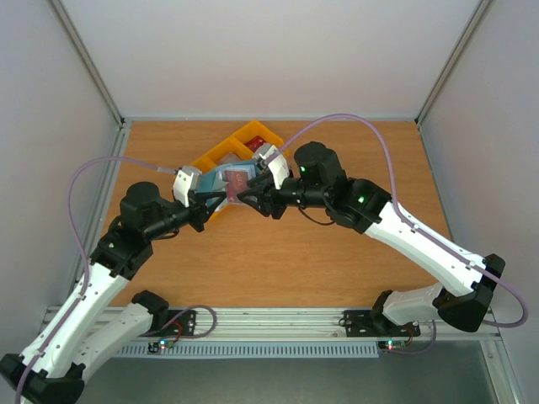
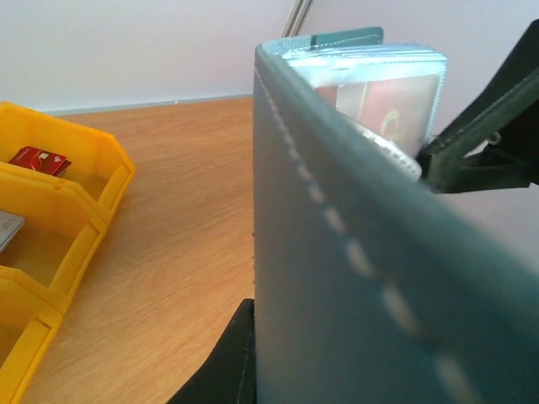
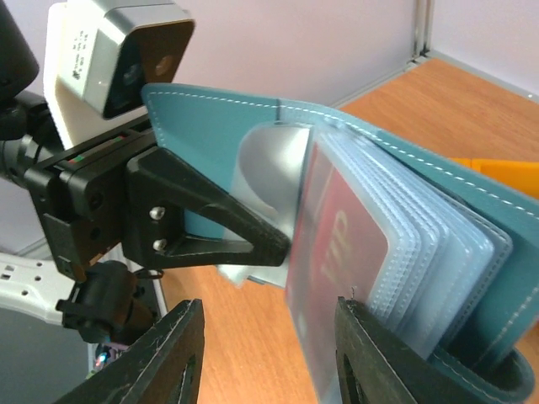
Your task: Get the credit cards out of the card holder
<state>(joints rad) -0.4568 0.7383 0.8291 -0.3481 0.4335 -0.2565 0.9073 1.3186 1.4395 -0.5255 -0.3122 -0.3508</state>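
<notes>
Card holder (image 1: 226, 178): dusty-blue, spread open, held off the table (image 1: 337, 252) near its far edge, just beside the yellow bins (image 1: 221, 153)
Left gripper (image 1: 215, 199): clamped on one cover of the card holder
Right gripper (image 3: 269, 313): fingers apart, straddling the lower edge of the clear sleeves (image 3: 421, 252); contact unclear
Cards: red card (image 3: 337, 244) in the front sleeve; second red card (image 2: 38, 160) lying in a bin compartment

A warm orange-brown wooden table (image 1: 278, 261) sits boxed in by plain pale walls (image 1: 253, 50) on three sides, slim metal posts (image 1: 88, 63) in the far corners, a ribbed aluminium rail (image 1: 278, 318) along its near edge, under soft even light
</notes>
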